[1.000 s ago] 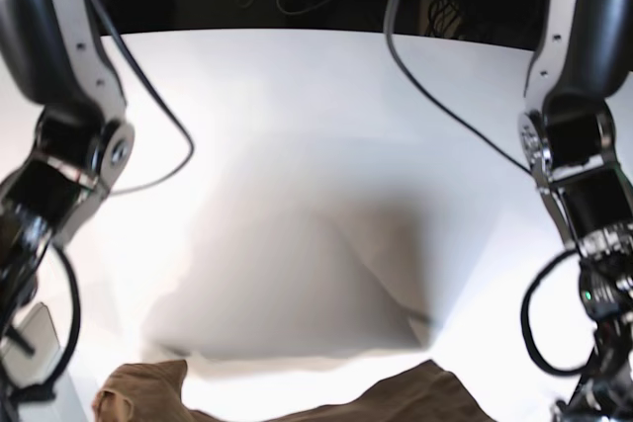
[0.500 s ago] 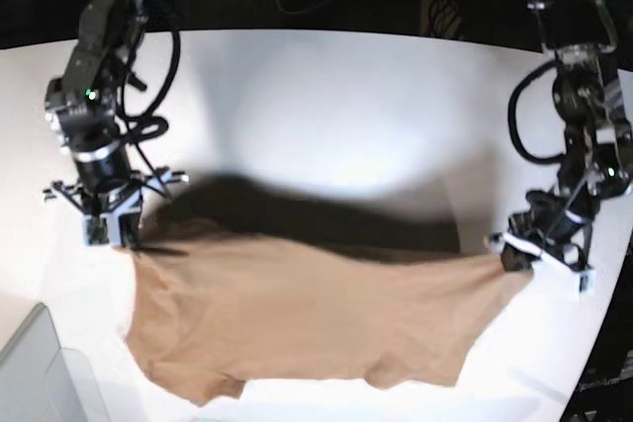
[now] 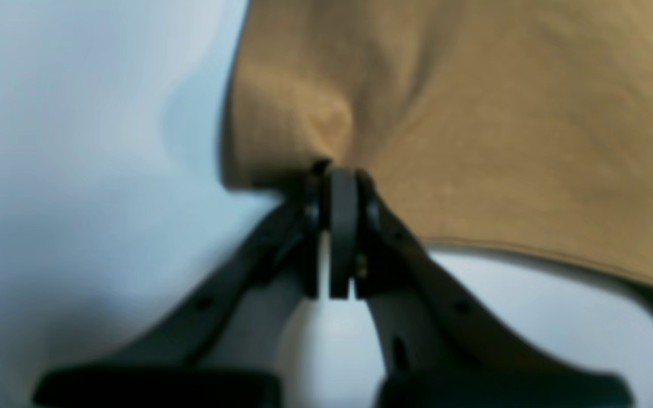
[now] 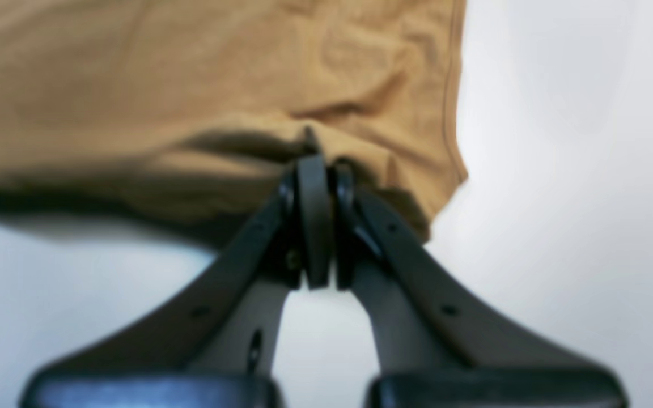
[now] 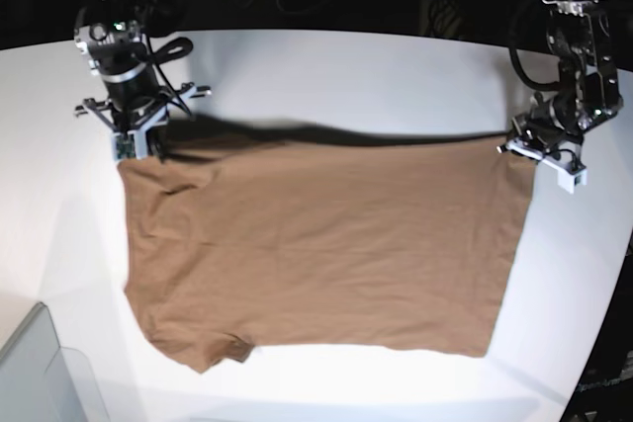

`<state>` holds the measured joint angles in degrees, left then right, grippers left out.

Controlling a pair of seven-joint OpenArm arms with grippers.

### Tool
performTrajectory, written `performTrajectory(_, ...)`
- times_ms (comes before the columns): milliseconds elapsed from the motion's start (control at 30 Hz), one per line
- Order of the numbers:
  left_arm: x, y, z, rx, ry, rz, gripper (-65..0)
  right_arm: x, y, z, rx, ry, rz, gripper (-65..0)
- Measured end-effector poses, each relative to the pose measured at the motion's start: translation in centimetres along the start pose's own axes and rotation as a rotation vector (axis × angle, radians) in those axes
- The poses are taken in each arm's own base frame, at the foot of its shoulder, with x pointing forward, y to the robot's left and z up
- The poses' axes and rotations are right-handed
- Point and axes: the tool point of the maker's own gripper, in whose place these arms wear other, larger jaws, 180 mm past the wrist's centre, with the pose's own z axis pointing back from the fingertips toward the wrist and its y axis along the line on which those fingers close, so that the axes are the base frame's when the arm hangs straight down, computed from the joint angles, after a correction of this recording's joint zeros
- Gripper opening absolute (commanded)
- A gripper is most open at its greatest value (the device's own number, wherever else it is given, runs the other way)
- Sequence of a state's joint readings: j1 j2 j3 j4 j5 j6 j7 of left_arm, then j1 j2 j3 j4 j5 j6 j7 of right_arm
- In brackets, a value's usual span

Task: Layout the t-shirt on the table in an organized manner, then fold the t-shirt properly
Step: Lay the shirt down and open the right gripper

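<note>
I have the brown t-shirt (image 5: 316,244) stretched between my two hands over the white bench (image 5: 326,76), and the reason for the hold is plain: a corner in each hand keeps the far edge taut and straight, so the body of the shirt can lie flat rather than bunch.

My left hand (image 3: 335,175) is clamped together on a pinch of cloth at one corner of that edge; the fabric puckers into the closed tips and fans out smoothly beyond them. My right hand (image 4: 315,164) is likewise clamped on the opposite corner, with a fold of cloth gathered at the tips and the side seam running off just beside them.

In the base view the held edge runs nearly straight from one hand to the other, with a dark shadow beneath it (I take this to mean that edge is lifted slightly off the bench, though I cannot confirm the gap). The rest of the shirt lies spread toward the near side, one short sleeve (image 5: 203,348) showing at the near corner on my right side, slightly curled.

Judgement: the laying-out step is close to done. The corners call for lowering evenly before release; an uneven drop risks a wrinkle along the far edge. Folding has not begun.
</note>
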<state>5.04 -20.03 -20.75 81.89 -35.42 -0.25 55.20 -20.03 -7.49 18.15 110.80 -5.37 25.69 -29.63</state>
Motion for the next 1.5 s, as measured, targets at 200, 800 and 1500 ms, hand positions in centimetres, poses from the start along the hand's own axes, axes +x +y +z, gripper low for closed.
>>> performTrajectory(200, -1.0, 2.4, 0.7, 0.031, -0.013, 0.044, -64.6, -2.2, 0.4, 0.7, 0.010, 0.061, -0.001, -55.6)
performTrajectory(800, -1.7, 2.7, 0.9, 0.032, -0.012, 0.051, -64.7, -5.0, -1.3, 3.6, -0.048, 0.116, -0.062, -31.7)
performTrajectory(1500, -1.5, 1.5, 2.0, 0.024, -0.011, 0.003, -64.7, -2.9, 0.4, 1.6, 0.021, 0.045, -0.122, -31.7)
